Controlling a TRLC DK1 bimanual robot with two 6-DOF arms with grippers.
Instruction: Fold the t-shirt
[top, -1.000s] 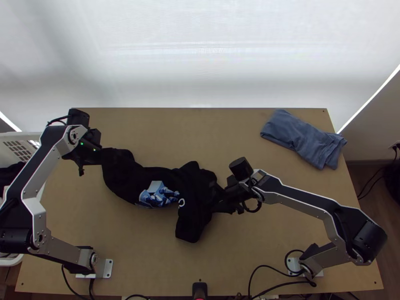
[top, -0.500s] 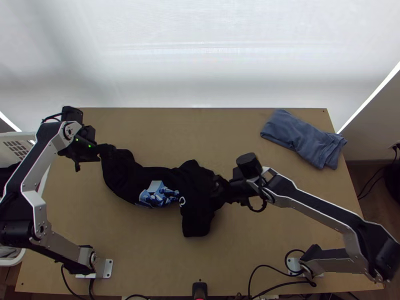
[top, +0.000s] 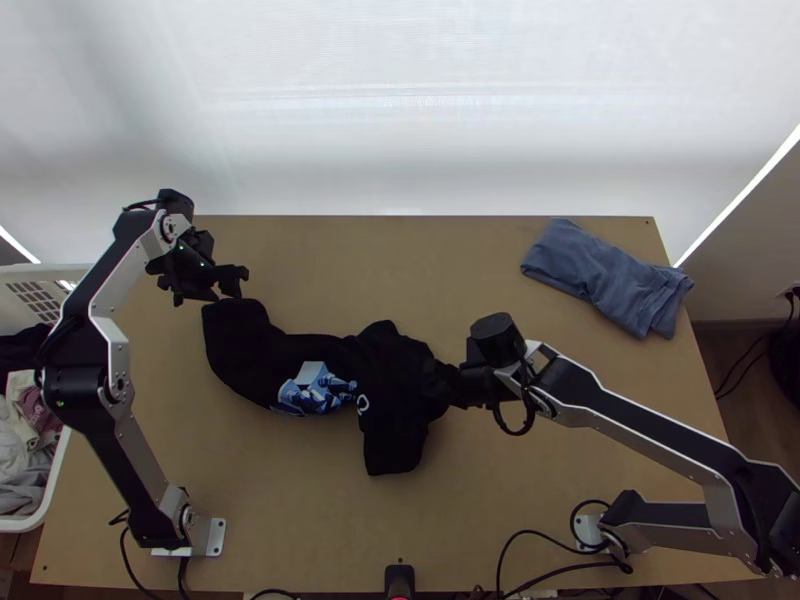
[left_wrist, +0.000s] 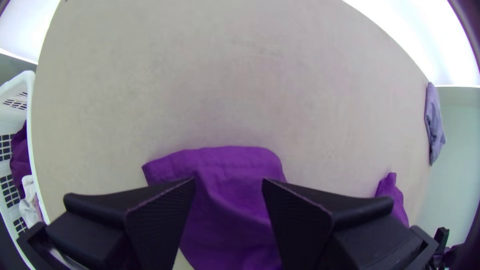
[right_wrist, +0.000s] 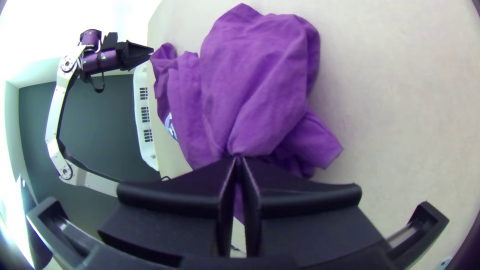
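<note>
A black t-shirt with a blue and white print lies bunched in a long strip across the middle of the table. My left gripper stands open just beyond the shirt's left end. In the left wrist view the cloth, tinted purple, shows between and below the parted fingers of the left gripper. At the shirt's right side is my right gripper. The right wrist view has the right gripper shut on a pinch of the shirt, with the fabric gathered at its fingertips.
A folded blue-grey cloth lies at the table's far right. A white basket holding clothes stands off the left edge. Cables run along the near edge by the right arm's base.
My left gripper has let go of the shirt's left end, after first drawing outward, and now stands farther right and back. The right gripper has shifted slightly right, and the shirt's lower flap swung with it.
</note>
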